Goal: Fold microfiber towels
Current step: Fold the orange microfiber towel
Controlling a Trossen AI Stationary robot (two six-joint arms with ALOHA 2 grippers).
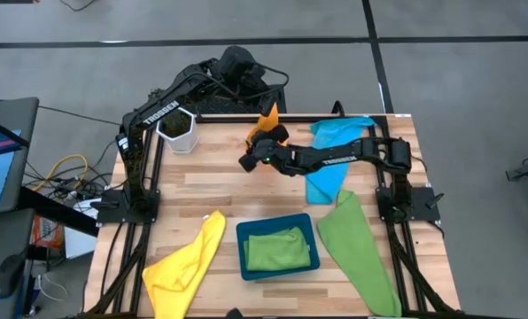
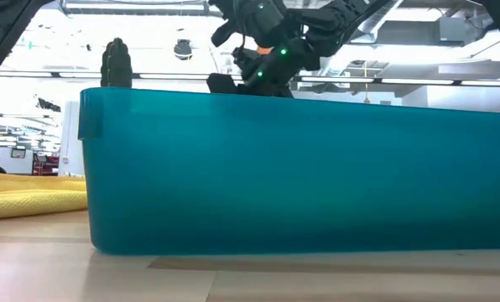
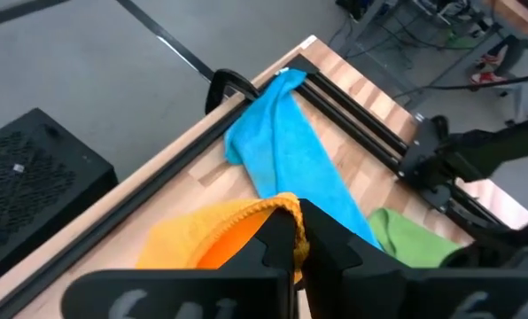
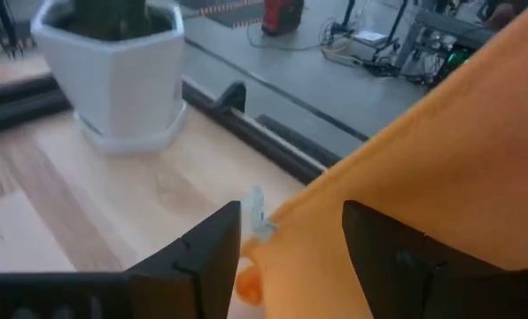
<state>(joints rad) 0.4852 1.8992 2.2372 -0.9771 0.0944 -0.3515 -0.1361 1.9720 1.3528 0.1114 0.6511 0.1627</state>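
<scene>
An orange towel [image 1: 266,122] hangs near the table's far edge, with my left gripper [image 1: 266,108] shut on its top. My right gripper [image 4: 291,257] reaches in from the right, open, one finger on each side of the towel's lower corner [image 4: 262,221], which carries a small tag. A blue towel [image 1: 333,159] lies partly under the right arm. One green towel [image 1: 357,252] lies at the near right and a yellow towel [image 1: 186,261] at the near left. Another green towel [image 1: 275,248] lies folded in the teal tray [image 1: 242,232]. My left gripper pinches a bunched upper edge of the orange towel [image 3: 277,211] between its two shut fingers, which slant down from the far side. The cloth hangs slack below them. My right gripper stands around the lower corner; whether a finger touches the cloth I cannot tell.
A white pot with a plant [image 1: 179,128] stands at the far left. A black frame rail [image 3: 246,84] runs along the table's far edge. The tray wall [image 2: 300,168] fills the low view, with the yellow towel [image 2: 23,197] beside it.
</scene>
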